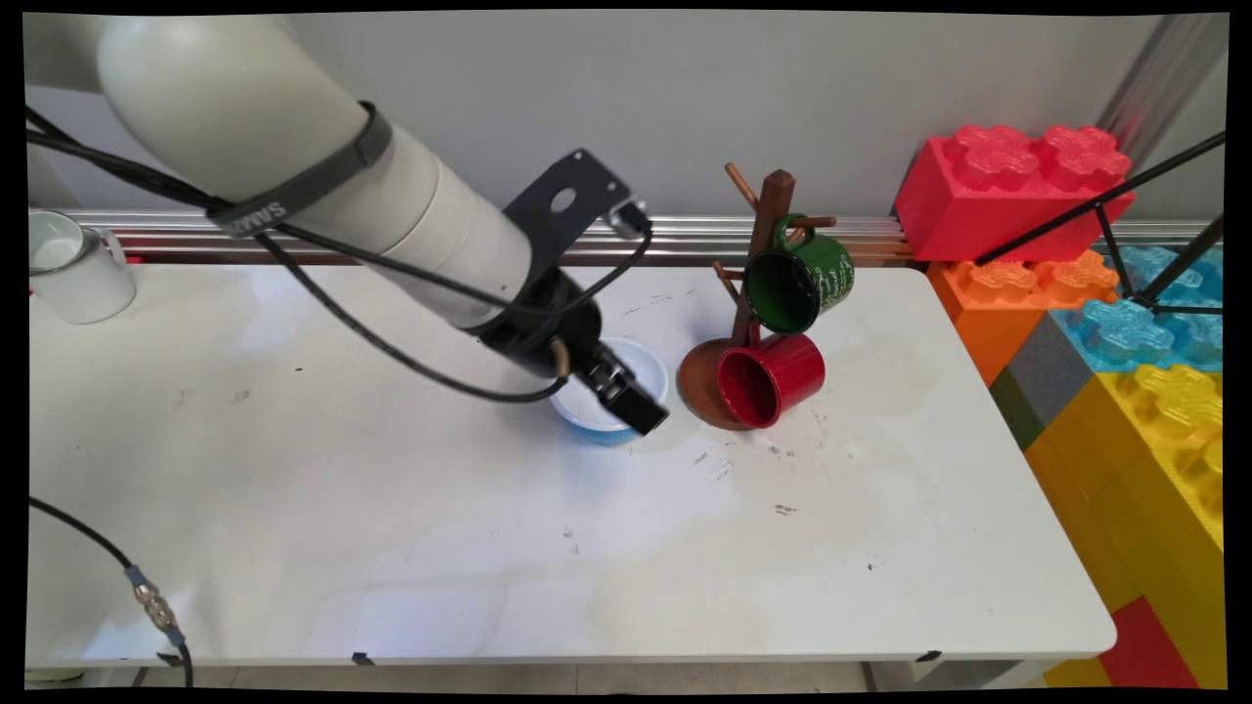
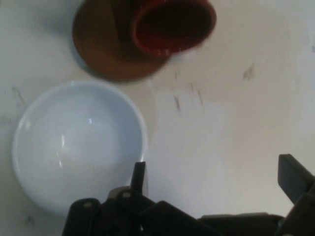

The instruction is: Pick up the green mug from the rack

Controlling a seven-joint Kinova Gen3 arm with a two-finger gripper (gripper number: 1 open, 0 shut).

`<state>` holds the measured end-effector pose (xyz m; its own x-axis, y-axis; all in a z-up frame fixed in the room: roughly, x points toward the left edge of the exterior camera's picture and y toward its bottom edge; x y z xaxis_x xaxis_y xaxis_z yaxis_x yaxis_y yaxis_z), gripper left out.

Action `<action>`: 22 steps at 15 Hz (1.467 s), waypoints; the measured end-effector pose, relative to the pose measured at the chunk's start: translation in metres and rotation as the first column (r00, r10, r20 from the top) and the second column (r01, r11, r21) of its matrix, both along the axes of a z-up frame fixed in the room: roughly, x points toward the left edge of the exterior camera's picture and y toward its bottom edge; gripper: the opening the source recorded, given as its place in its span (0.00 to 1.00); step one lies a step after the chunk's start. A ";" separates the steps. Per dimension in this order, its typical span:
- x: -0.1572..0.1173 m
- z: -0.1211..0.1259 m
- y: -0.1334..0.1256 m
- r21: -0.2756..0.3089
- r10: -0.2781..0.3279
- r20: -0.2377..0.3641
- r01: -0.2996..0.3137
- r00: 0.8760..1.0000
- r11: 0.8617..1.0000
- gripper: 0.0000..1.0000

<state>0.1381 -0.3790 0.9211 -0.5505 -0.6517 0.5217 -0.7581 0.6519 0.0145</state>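
Observation:
My black gripper (image 1: 641,411) hangs low over the table, open, with nothing between its fingers. Under it stands a light-blue bowl (image 1: 648,369) with a white, empty inside. In the hand view the bowl (image 2: 74,142) fills the lower left and one fingertip (image 2: 140,174) sits right at its near rim; the other finger (image 2: 294,176) is far off over bare table, so the gripper (image 2: 216,179) hangs above the bowl's rim, off to one side. Just past the bowl a red mug (image 1: 773,379) (image 2: 172,24) hangs low on a brown mug tree (image 1: 768,230), over the tree's round base (image 1: 696,381) (image 2: 103,54).
A green mug (image 1: 797,279) hangs higher on the same tree. A white mug (image 1: 73,269) stands at the table's far left. Big red (image 1: 1007,186), orange, blue and yellow (image 1: 1154,460) toy bricks are stacked past the table's right edge. Black cables trail from the arm.

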 end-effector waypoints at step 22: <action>-0.064 -0.005 -0.039 -0.185 0.032 -0.242 -0.079 0.970 0.980 1.00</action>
